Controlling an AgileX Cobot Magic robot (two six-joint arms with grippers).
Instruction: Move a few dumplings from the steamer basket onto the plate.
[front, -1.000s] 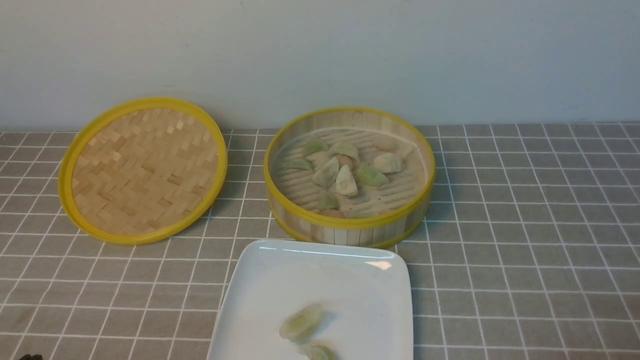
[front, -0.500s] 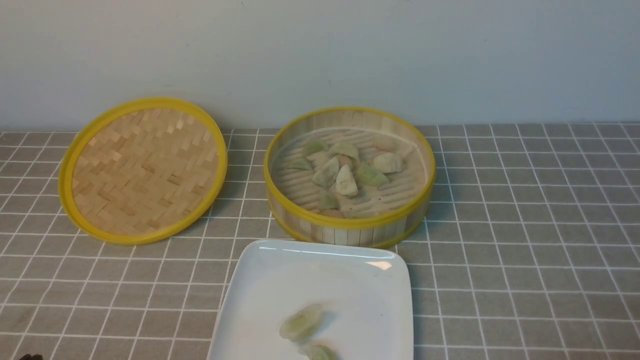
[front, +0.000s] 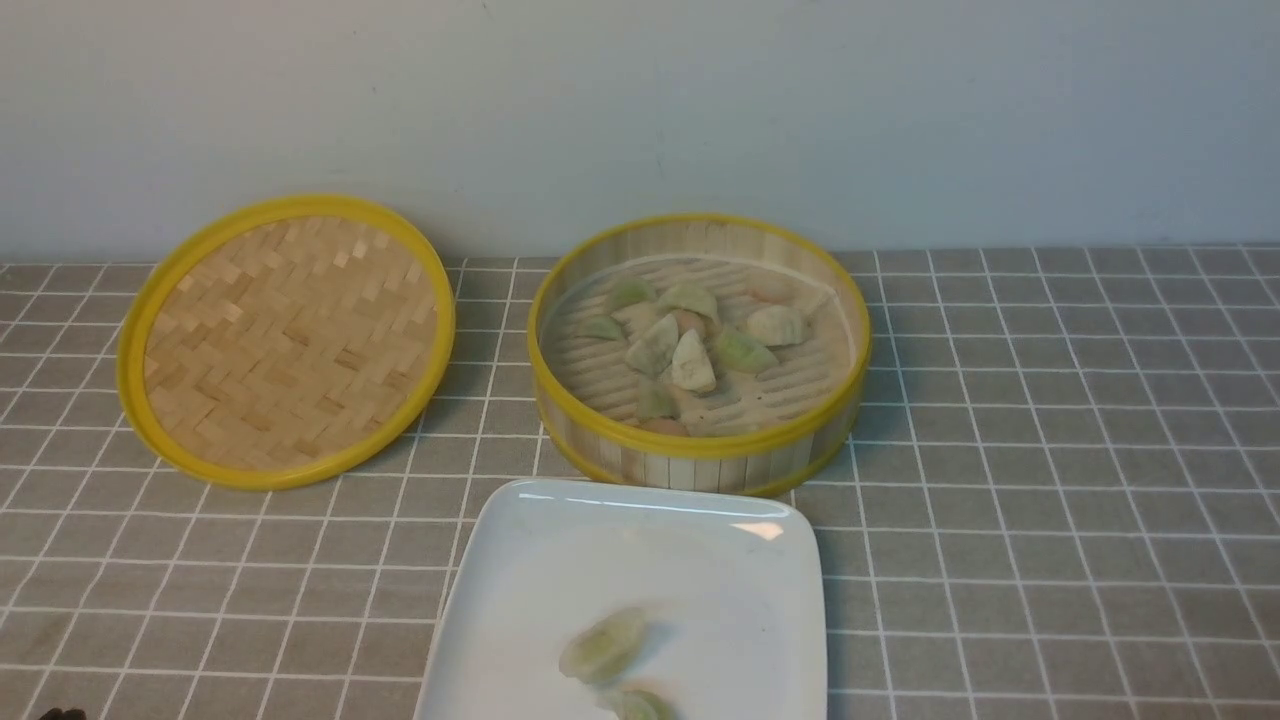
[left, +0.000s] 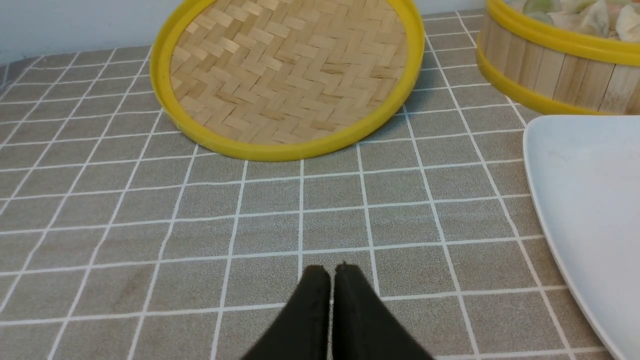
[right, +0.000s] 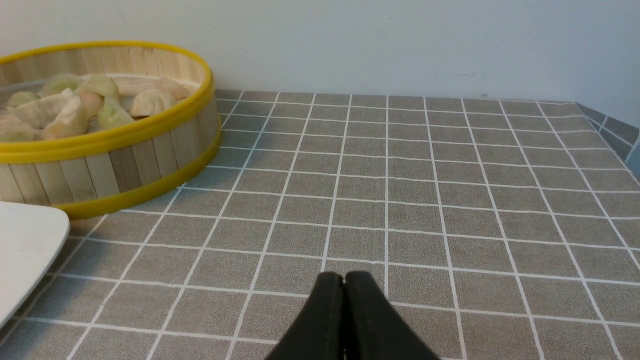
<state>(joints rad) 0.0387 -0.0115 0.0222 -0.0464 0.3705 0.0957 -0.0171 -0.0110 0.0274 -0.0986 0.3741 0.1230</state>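
The round bamboo steamer basket stands at the back centre and holds several pale green and cream dumplings. Just in front of it lies the white plate, with two green dumplings near its front edge. My left gripper is shut and empty over the checked cloth, left of the plate and nearer than the lid. My right gripper is shut and empty over the cloth, right of the steamer basket. Only a dark tip of my left gripper shows in the front view, at the bottom left edge.
The flat woven bamboo lid with a yellow rim leans against the back wall at the left, also seen as the lid in the left wrist view. A grey checked cloth covers the table. A pale wall closes the back.
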